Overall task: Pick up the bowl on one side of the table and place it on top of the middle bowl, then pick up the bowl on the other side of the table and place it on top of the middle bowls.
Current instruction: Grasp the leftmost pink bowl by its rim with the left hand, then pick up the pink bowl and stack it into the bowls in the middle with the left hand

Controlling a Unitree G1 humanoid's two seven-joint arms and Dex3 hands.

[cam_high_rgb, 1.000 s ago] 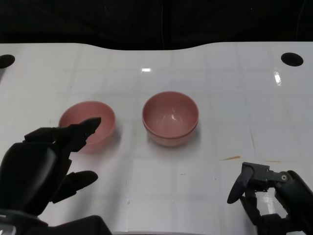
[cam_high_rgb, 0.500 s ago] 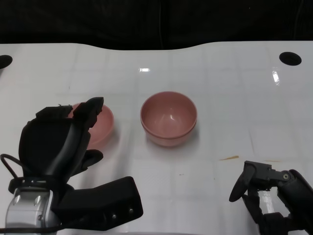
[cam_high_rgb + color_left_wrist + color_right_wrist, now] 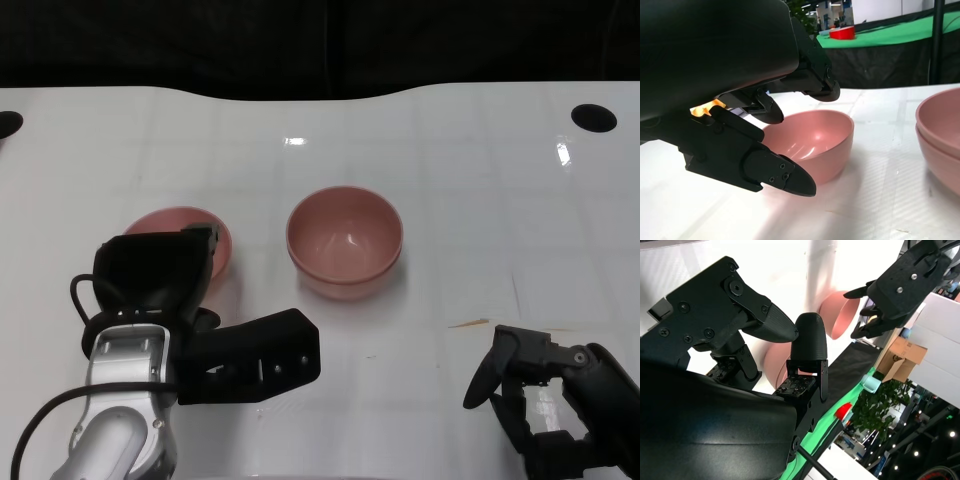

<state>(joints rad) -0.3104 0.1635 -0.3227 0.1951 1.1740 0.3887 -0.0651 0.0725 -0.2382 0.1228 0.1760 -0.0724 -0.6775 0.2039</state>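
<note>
Bowls sit on the white desk (image 3: 450,180): a single pink side bowl (image 3: 215,236) to the robot's left, and a middle stack (image 3: 345,240) of two pink bowls nested one inside the other, its double rim plain in the left wrist view. The side bowl stands upright and well apart from the stack, with bare desk between them.

The left robot hand (image 3: 165,275) hovers over the near part of the side bowl, hiding much of it in the head view. Its fingers (image 3: 810,80) reach out above the bowl's rim while the thumb (image 3: 775,175) lies low beside the bowl's outer wall, on the near side. A gap shows between fingers and thumb, and nothing is clasped in them: the hand is spread and released, and I cannot tell whether any finger touches the bowl. The silver left forearm (image 3: 125,400) rises from the lower left edge.

The right robot hand (image 3: 525,375) hovers at the near right of the desk, far from both bowls, fingers closed and holding nothing. A thin brownish streak (image 3: 468,323) marks the desk just beyond it. Two dark round holes (image 3: 594,116) sit at the far corners of the desk.
</note>
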